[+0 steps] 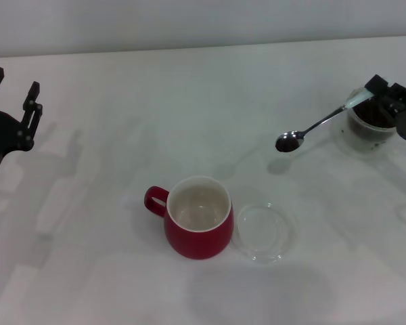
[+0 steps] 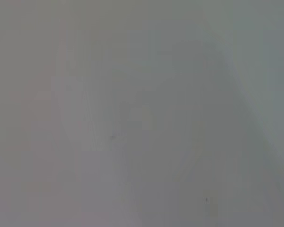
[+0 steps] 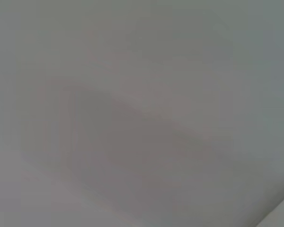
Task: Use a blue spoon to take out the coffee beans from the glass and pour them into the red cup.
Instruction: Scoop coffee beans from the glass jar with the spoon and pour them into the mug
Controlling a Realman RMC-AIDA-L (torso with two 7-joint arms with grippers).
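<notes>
The red cup point(image 1: 197, 225) stands near the front middle of the table, its cream inside holding nothing I can see, handle pointing left. My right gripper point(image 1: 377, 93) at the far right is shut on the pale handle of the blue spoon point(image 1: 318, 124), just above the glass point(image 1: 369, 128) with coffee beans point(image 1: 377, 115) in it. The spoon slants down to the left. Its bowl point(image 1: 289, 141) hangs above the table and looks dark, as if holding beans. My left gripper point(image 1: 13, 88) is open and parked at the far left. Both wrist views show mostly blank wall.
A flat clear glass saucer point(image 1: 265, 232) lies right next to the red cup on its right side. The white table point(image 1: 122, 135) reaches back to a pale wall.
</notes>
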